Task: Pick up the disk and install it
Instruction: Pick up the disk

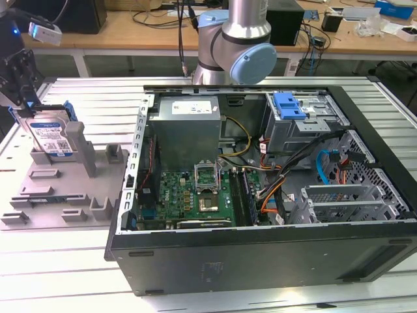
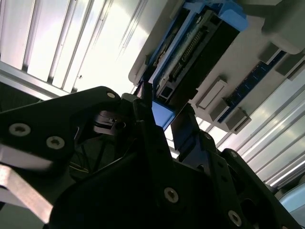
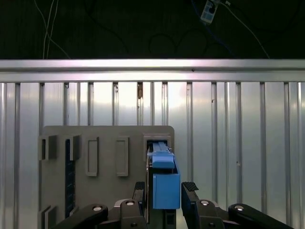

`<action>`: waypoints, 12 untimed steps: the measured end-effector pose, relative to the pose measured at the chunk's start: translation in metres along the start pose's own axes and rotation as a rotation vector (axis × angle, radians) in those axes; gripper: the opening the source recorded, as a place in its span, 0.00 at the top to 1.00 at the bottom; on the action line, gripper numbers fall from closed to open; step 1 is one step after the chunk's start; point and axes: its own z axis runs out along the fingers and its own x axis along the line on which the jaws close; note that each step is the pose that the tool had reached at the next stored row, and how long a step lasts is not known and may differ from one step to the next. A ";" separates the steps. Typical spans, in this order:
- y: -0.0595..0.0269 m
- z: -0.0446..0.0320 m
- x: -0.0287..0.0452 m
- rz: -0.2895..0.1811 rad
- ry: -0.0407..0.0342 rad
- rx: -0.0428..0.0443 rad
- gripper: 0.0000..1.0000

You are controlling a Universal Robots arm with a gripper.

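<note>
1. Grasping is the step in hand, I judge: the gripper [image 3: 165, 190] hangs over the disk [image 3: 164, 177] with its jaws spread astride the blue carrier, one finger [image 3: 190, 190] just beside each flank and, as far as the first wrist view lets me tell, not yet pinching
2. The disk [image 1: 51, 134] stands on edge in a slot of the grey holder tray [image 1: 71, 189], at about 9 o'clock from the open computer case [image 1: 260, 254] in the exterior view
3. To do it well, centre the jaws square on the carrier so both fingers meet its flanks together and nothing tilts it in the slot; squeeze the plastic frame, not the labelled face
4. Writing: the drive's white-and-blue label and the white sticker on the power supply [image 1: 186, 127] carry print, but it is too small to read
</note>
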 end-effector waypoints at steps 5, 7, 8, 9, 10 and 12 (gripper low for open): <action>0.0017 0.0014 0.0000 0.000 -0.0004 0.0000 0.56; 0.0024 0.0022 0.0000 -0.001 -0.0006 0.0001 0.56; 0.0027 0.0026 0.0000 -0.001 -0.0008 0.0001 0.56; 0.0029 0.0031 0.0000 -0.001 -0.0008 0.0000 0.56; 0.0029 0.0037 0.0000 -0.001 -0.0009 -0.0002 0.56; 0.0029 0.0050 -0.0001 -0.001 -0.0010 -0.0001 0.56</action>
